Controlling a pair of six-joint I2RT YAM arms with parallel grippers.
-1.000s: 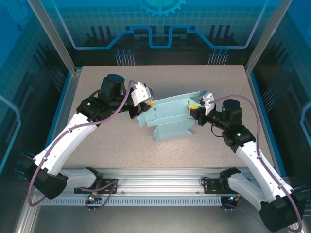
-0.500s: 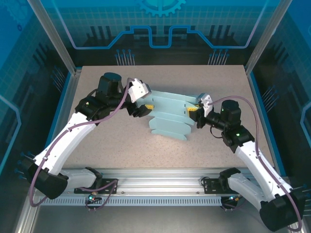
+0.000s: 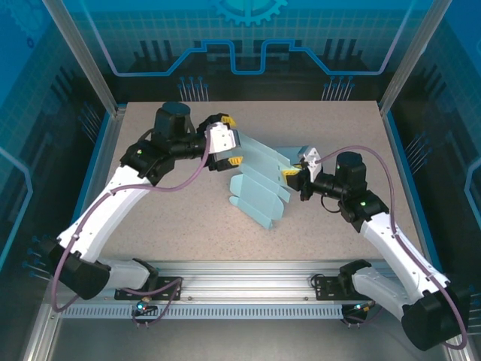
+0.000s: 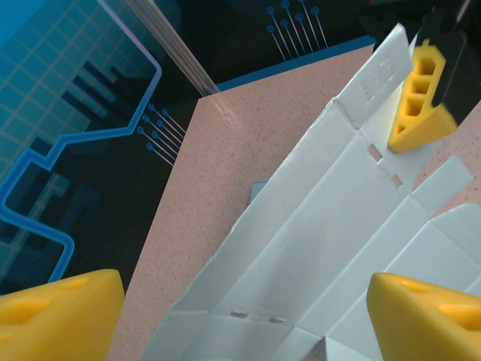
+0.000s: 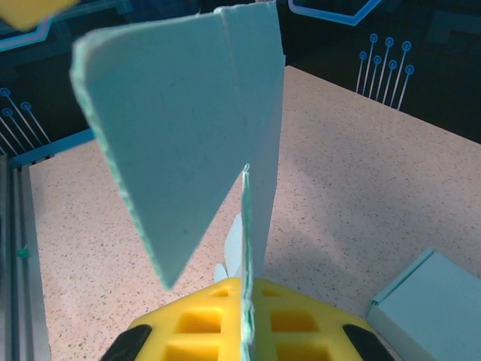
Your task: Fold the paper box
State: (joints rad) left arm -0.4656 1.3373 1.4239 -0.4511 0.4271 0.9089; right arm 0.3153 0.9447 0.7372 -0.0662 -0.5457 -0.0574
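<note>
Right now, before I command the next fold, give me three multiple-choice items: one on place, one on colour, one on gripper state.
1. The paper box is: A. far left corner B. mid table, between left gripper and right gripper C. near rail
2. Gripper pads are: A. red B. yellow C. green
3. Shut on the box: A. left B. right C. both
Key: B, it spans between the grippers; B, yellow in wrist views; B, right pads pinch the sheet, left stands open.
</note>
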